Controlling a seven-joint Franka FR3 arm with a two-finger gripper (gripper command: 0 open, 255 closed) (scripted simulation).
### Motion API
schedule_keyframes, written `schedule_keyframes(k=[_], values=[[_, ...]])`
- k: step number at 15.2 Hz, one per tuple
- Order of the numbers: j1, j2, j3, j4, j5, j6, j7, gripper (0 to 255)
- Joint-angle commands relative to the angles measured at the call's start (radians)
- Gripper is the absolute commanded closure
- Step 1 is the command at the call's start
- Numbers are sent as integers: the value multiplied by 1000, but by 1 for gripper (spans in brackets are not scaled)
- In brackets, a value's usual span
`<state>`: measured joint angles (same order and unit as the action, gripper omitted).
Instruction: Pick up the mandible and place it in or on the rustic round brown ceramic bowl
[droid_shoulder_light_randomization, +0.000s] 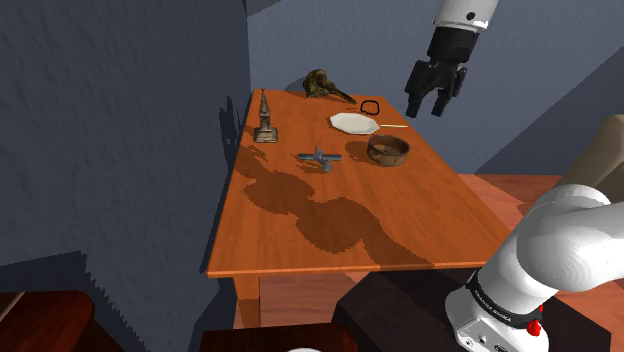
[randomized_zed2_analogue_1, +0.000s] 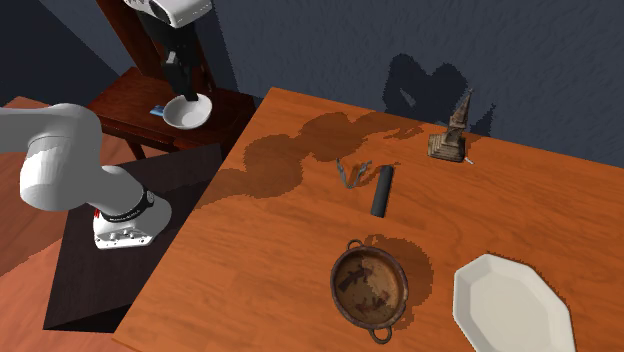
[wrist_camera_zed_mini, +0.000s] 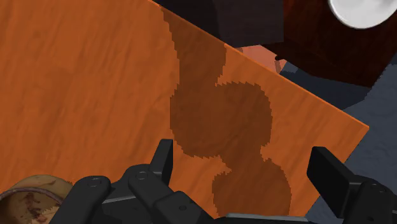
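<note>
The mandible (droid_shoulder_light_randomization: 321, 164) (randomized_zed2_analogue_1: 350, 172) is a small grey V-shaped piece lying mid-table beside a dark bar (randomized_zed2_analogue_1: 382, 190). The round brown bowl (droid_shoulder_light_randomization: 388, 149) (randomized_zed2_analogue_1: 368, 285) with small handles stands upright toward the shoulder view's right of it, and its rim (wrist_camera_zed_mini: 32, 193) shows beside one finger in the wrist view. My gripper (droid_shoulder_light_randomization: 427, 108) (randomized_zed2_analogue_1: 185, 85) (wrist_camera_zed_mini: 245, 168) hangs high above the table's edge, well apart from both. It is open, with nothing between the fingers (wrist_camera_zed_mini: 164, 159).
A white octagonal plate (droid_shoulder_light_randomization: 353, 122) (randomized_zed2_analogue_1: 510, 305) lies beyond the bowl. A tower statuette (droid_shoulder_light_randomization: 264, 120) (randomized_zed2_analogue_1: 452, 132) stands by the table's left edge in the shoulder view; a brown lumpy figure (droid_shoulder_light_randomization: 320, 83) and a black ring (droid_shoulder_light_randomization: 370, 106) sit at the table's far end. A white bowl (randomized_zed2_analogue_1: 187, 112) (wrist_camera_zed_mini: 362, 13) rests on a dark side table.
</note>
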<state>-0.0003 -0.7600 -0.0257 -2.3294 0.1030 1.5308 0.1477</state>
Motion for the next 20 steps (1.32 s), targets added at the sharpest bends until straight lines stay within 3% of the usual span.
schedule_keyframes(k=[1, 10, 20], values=[[0, 0, 0, 0, 0, 0, 0, 0], [-15, 240, -30, -44, -24, 289, -53, 0], [-26, 585, -65, 40, -21, 556, -110, 0]])
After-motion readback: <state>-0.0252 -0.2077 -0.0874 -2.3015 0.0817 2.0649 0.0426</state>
